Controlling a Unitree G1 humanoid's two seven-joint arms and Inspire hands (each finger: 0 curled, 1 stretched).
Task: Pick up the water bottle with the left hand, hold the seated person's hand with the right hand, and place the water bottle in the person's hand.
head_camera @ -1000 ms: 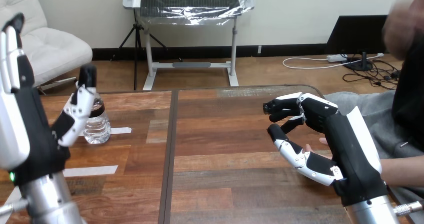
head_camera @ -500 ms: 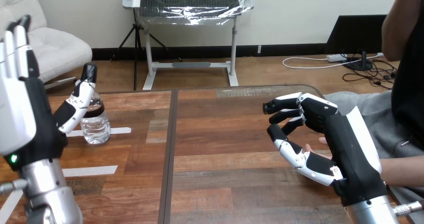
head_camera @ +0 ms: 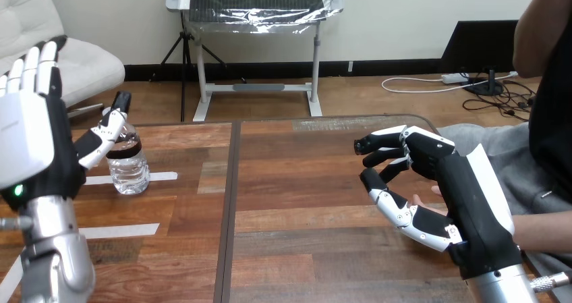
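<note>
Robot's left hand (head_camera: 30, 138) raised at the near left of the wooden surface (head_camera: 303, 249), back shell toward the camera, open: fingers (head_camera: 42, 67) straight and pointing upward, holding nothing. Its thumb (head_camera: 106, 133) stretches out to the right toward the water bottle (head_camera: 130, 169) and overlaps the bottle's top in this view; whether thumb and bottle touch cannot be told. The water bottle stands upright on the left part of the surface, clear-walled with a dark band near the neck, its base at the inner end of a white tape strip (head_camera: 158, 177). A second white tape strip (head_camera: 125, 231) lies nearer the robot, just beside the left silver forearm (head_camera: 57, 262). A dark seam (head_camera: 228, 208) runs from the far edge to the near edge and divides the surface into a left and a right part; bottle and both strips lie to its left. Robot's right hand (head_camera: 469, 195) is low over the right part of the surface, well apart from the bottle, turned inward toward the seam. A small part of the person's hand (head_camera: 418, 199) shows just beside the palm of the right hand, and the person's forearm (head_camera: 545, 229) enters from the right edge behind it. Whether the right hand grips the person's hand cannot be told.
</note>
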